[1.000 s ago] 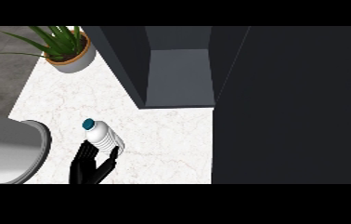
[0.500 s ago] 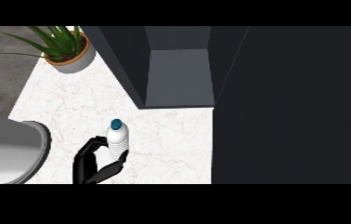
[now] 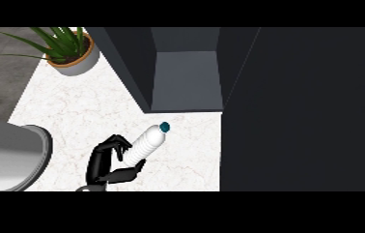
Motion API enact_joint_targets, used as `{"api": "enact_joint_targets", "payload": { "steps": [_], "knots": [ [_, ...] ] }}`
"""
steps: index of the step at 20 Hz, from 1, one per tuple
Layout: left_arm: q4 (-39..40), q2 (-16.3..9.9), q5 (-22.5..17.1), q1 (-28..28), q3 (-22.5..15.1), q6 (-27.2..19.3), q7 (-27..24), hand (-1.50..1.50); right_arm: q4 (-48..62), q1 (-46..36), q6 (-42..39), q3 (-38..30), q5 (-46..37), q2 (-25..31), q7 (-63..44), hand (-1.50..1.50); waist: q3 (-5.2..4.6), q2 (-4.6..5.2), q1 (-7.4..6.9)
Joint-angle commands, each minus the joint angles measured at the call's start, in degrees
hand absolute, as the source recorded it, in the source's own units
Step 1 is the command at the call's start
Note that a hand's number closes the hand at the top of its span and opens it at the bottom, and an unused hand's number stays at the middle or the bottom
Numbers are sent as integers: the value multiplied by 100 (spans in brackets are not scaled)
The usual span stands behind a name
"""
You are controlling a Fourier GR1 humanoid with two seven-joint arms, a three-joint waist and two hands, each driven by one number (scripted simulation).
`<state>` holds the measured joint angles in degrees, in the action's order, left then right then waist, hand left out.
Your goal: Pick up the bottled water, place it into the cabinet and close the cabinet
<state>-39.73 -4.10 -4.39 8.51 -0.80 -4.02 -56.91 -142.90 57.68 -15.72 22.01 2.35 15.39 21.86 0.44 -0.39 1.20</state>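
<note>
Now the bottle [image 3: 147, 144] is held by the left hand [image 3: 107, 163], fingers curled round its lower end, cap tilted toward the open cabinet [image 3: 187, 77].

Counter [image 3: 78, 106]: white marble look, faint veins, smooth. Cabinet [image 3: 185, 77]: matt dark grey panels. Bottled water [image 3: 146, 142]: white ribbed plastic, teal cap. Hand [image 3: 107, 162]: glossy black. Plant pot [image 3: 75, 63]: smooth, tan rim. Sink [image 3: 21, 154]: brushed grey metal.
</note>
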Motion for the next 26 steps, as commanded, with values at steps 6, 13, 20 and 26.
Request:
{"api": "enact_joint_targets", "payload": {
  "steps": [6,13,20,26],
  "knots": [
    [-584,400,-249,217,-879,158,962,150,-643,251,131,171,-61,47,-188,-150,-48,26,-47],
    [-1652,408,-874,555,-1733,-873,2124,150,-781,348,25,-319,441,275,-125,-150,-43,17,-43],
    [-1603,409,-1338,1654,-2136,-1779,3105,150,-519,440,-43,-371,323,218,258,-150,-47,36,41],
    [-1149,409,-1839,2678,-2443,-2631,3503,150,-629,484,-124,-525,468,266,236,-150,-49,57,129]
  ]
}}
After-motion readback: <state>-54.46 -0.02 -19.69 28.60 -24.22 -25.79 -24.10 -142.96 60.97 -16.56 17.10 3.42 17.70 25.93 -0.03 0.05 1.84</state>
